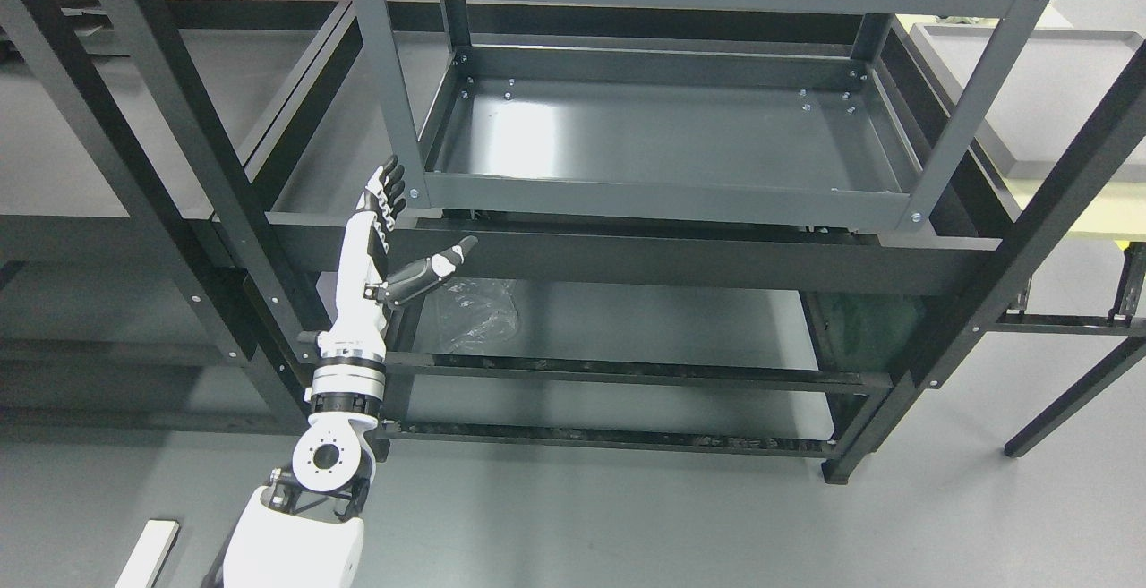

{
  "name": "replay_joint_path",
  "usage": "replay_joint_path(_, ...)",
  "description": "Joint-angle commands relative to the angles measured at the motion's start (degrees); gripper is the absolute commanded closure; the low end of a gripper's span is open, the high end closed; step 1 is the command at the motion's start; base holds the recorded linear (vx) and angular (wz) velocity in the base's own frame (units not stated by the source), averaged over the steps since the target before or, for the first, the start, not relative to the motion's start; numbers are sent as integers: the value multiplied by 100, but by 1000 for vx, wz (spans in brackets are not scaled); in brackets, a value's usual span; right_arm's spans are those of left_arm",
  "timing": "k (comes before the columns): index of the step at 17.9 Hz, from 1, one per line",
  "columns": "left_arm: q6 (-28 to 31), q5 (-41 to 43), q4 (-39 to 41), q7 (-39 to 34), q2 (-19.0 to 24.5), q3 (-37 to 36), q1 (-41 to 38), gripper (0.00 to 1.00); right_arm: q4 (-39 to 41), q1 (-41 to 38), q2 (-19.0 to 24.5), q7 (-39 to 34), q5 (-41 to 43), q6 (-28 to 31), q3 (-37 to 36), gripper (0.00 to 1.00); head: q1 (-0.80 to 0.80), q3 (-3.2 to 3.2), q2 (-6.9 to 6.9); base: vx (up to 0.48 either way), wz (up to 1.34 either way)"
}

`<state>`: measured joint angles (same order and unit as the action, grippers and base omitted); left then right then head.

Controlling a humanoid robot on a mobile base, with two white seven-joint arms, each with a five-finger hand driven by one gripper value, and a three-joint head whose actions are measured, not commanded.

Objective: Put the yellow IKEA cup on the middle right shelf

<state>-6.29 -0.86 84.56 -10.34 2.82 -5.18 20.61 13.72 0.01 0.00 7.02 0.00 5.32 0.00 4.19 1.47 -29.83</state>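
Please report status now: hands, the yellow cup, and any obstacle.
Left hand raised, open, empty. Right hand not in view. Yellow cup not visible. Grey shelf tray ahead; clear plastic bag on lower shelf.

A dark grey metal shelf rack (662,203) stands on the grey floor (627,516); crumpled clear plastic (479,311) lies on a lower shelf.
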Motion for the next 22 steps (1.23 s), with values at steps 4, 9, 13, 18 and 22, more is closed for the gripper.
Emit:
replay_joint_path(4,-65,166,-238,242,-182,518,-830,4,-1,-80,-100,-34,141,4,97,1,0,0,0,28,-1)
replay_joint_path(9,40,60,-177,234,-182,492,-813,3,-1,-80,-100,-34,141,4,97,1,0,0,0,36,55)
replay_joint_path(13,32,51,-63,234,-182,483,-761,3,-1,-80,-100,-34,141,4,97,1,0,0,0,37,-1)
replay_joint_path(18,32,-2,-19,234,-182,474,-708,2,-1,-80,-100,-34,141,4,97,1,0,0,0,20,-20)
replay_joint_path(22,32,-2,-19,234,-182,483,-717,2,-1,-80,-100,-34,141,4,97,1,0,0,0,0,0)
